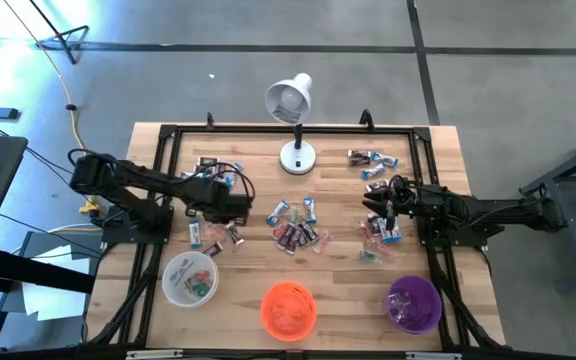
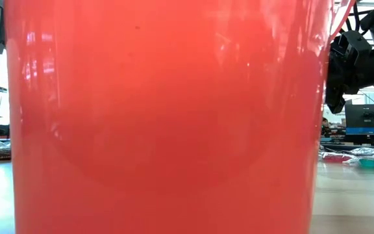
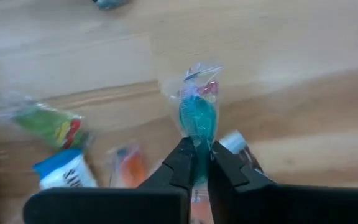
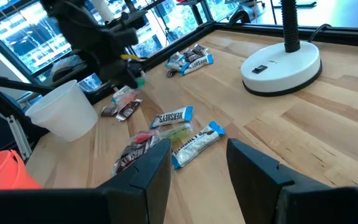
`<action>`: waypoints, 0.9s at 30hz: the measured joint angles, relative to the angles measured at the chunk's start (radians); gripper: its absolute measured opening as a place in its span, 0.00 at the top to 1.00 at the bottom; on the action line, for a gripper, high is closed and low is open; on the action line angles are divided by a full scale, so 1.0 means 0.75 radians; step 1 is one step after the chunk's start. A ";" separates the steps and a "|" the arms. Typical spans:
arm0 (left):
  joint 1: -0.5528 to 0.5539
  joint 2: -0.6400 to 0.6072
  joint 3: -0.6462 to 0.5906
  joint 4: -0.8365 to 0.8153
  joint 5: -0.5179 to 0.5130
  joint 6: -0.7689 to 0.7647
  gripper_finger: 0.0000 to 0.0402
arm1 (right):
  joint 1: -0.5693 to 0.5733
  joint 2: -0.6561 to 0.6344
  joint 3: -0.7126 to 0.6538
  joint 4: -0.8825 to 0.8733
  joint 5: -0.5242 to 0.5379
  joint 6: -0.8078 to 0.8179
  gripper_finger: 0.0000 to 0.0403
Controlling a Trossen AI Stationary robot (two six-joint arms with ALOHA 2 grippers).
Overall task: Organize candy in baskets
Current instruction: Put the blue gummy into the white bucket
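High view showed the white desk lamp (image 1: 294,120) standing at the far middle of the wooden table (image 1: 448,160), and everything else can be placed from it. Toward the near edge from the lamp sat the three baskets in a row: the white basket (image 1: 189,277) on the left arm's side, the orange basket (image 1: 288,308) straight out from the lamp, the purple basket (image 1: 413,304) on the right arm's side. Between the lamp and the orange basket lay a loose cluster of wrapped candies (image 1: 296,225); more lay scattered to the lamp's right-arm side (image 1: 370,160) and to its left-arm side (image 1: 211,166).

The left gripper (image 1: 236,207) was off to the left of the lamp's base, between it and the white basket. In the left wrist view its fingers (image 3: 180,163) were pinched together on a teal candy in a clear wrapper (image 3: 197,112), lifted off the wood, with other candies blurred beneath.

The right gripper (image 1: 384,208) hovered on the lamp's other side, over the candies there. The right wrist view showed its fingers (image 4: 151,165) standing apart with nothing between them, facing blue-wrapped bars (image 4: 194,142) on the table beside the lamp's base (image 4: 281,65).

The low view was almost wholly filled by the orange basket's wall (image 2: 167,117).
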 joint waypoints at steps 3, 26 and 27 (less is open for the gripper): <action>-0.069 -0.040 0.098 -0.168 -0.051 -0.003 0.97 | 0.000 0.000 0.000 0.000 0.000 0.000 0.62; -1.028 -0.071 0.413 -0.393 -0.084 -0.947 0.93 | 0.000 0.000 0.000 0.000 0.001 0.000 0.62; -1.050 -0.063 0.413 -0.393 -0.112 -1.003 0.91 | 0.000 0.000 0.000 0.000 0.001 0.000 0.62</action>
